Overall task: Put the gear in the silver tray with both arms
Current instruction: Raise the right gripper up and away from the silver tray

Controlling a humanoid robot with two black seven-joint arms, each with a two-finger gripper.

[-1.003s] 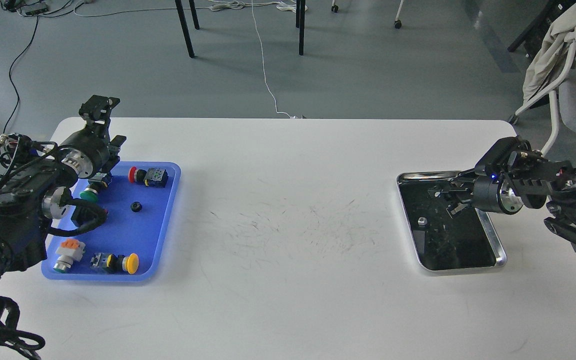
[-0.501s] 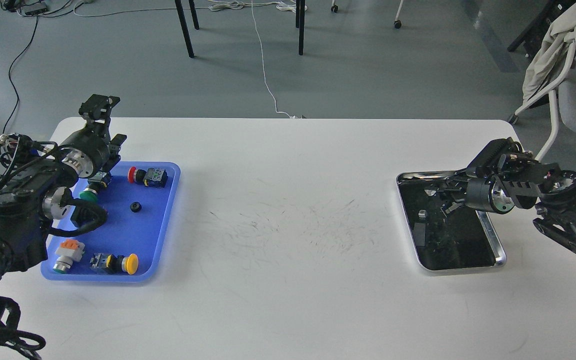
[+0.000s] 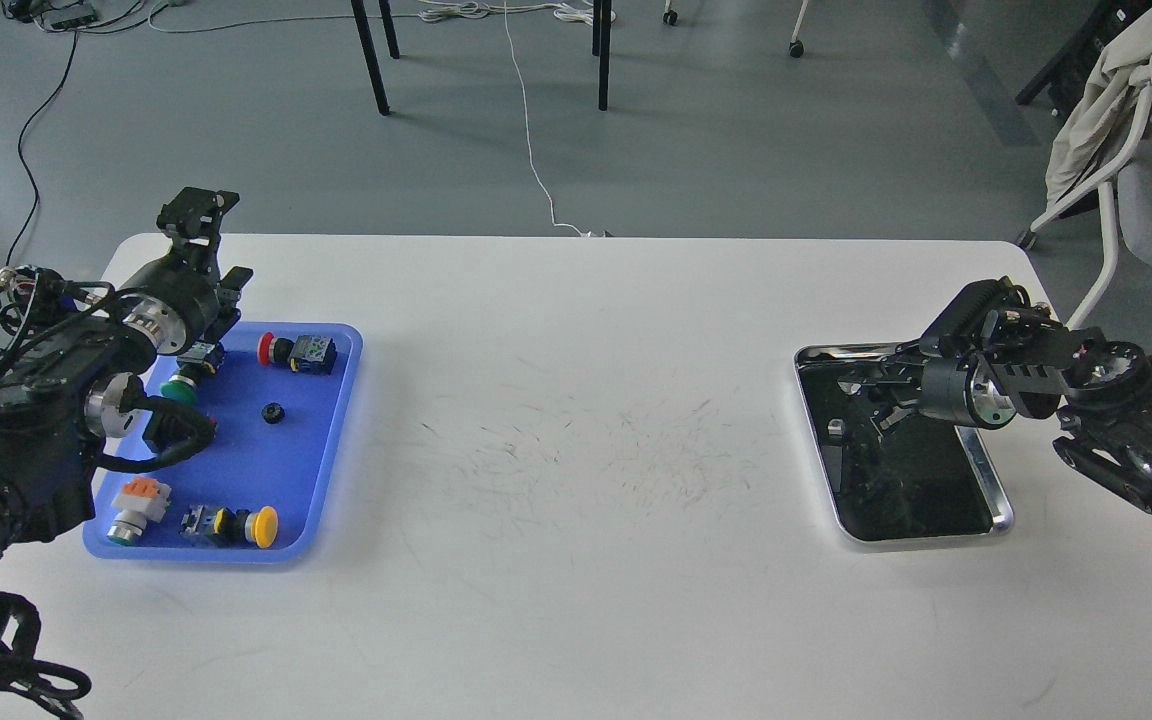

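- My right claw (image 3: 871, 385) had moved downward and across the far end of the silver tray (image 3: 986, 480) over the last second; the small silver piece (image 3: 835, 427) seen in the tray shifted with the reflections, so I could not tell whether it was a real part or a mirror image.
- My right claw's fingers were dark against the tray's dark bottom; I could not tell whether they were spread or pressed together, nor whether they pinched anything.
- My left claw (image 3: 198, 212) stood raised beyond the far left corner of the blue tray (image 3: 336, 450), unchanged in position; its fingers were spread wide.
- The small black gear (image 3: 272, 412) lay in the middle of the blue tray, near my left claw but apart from it, and well apart from the silver tray across the counter (image 3: 576, 560).
- Judgement: this gear had not yet been delivered; my left arm would need to pick it up next.
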